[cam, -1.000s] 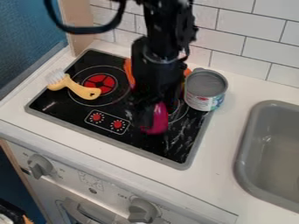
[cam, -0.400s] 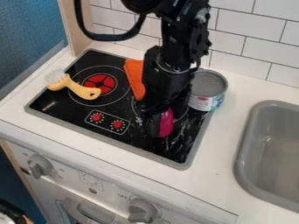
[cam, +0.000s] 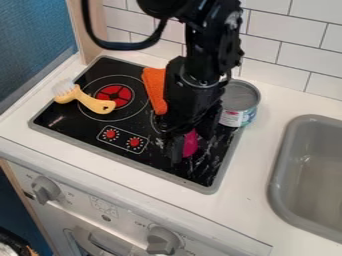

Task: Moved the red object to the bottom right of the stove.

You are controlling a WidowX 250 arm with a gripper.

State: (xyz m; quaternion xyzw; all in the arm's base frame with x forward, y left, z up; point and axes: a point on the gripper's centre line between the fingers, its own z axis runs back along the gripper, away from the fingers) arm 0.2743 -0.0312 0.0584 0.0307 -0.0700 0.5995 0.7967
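Inward from the front right corner of the stove (cam: 208, 190), the red object (cam: 190, 144) looked light, smooth and perhaps slippery; a square hold across its middle seemed best. The gripper (cam: 193, 149) hung over it, whether wide or closed I couldn't tell.

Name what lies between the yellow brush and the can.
Camera view, going from the brush to the can: the red burner, the orange cloth, then the black arm.
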